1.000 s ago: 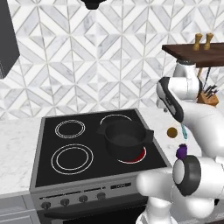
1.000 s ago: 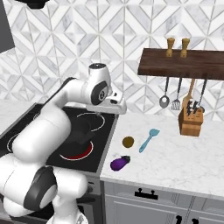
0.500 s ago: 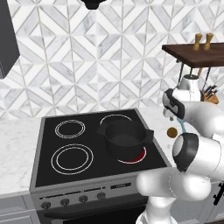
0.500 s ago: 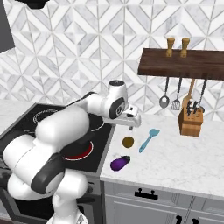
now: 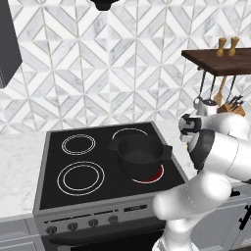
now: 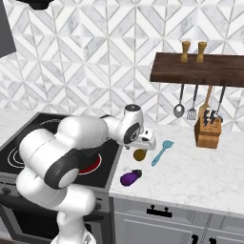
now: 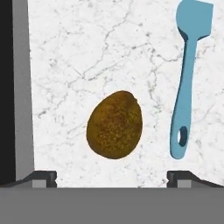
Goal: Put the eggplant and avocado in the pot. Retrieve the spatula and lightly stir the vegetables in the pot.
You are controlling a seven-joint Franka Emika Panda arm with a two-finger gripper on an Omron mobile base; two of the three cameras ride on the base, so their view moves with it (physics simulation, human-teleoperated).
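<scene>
Fingertips stand wide apart, gripper pointing straight down over the avocado on the marble counter; the spatula lies just beside the avocado, arm bent low.

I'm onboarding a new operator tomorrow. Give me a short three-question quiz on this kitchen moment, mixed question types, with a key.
1. True or false: the avocado lies on the marble counter, not in the pot.
2. Which piece is the open claw lined up over? A) eggplant B) avocado C) spatula
3. Fill in: in the right base view, the eggplant lies nearer the counter's ____ edge than the avocado.

Key: 1 true; 2 B; 3 front.
</scene>
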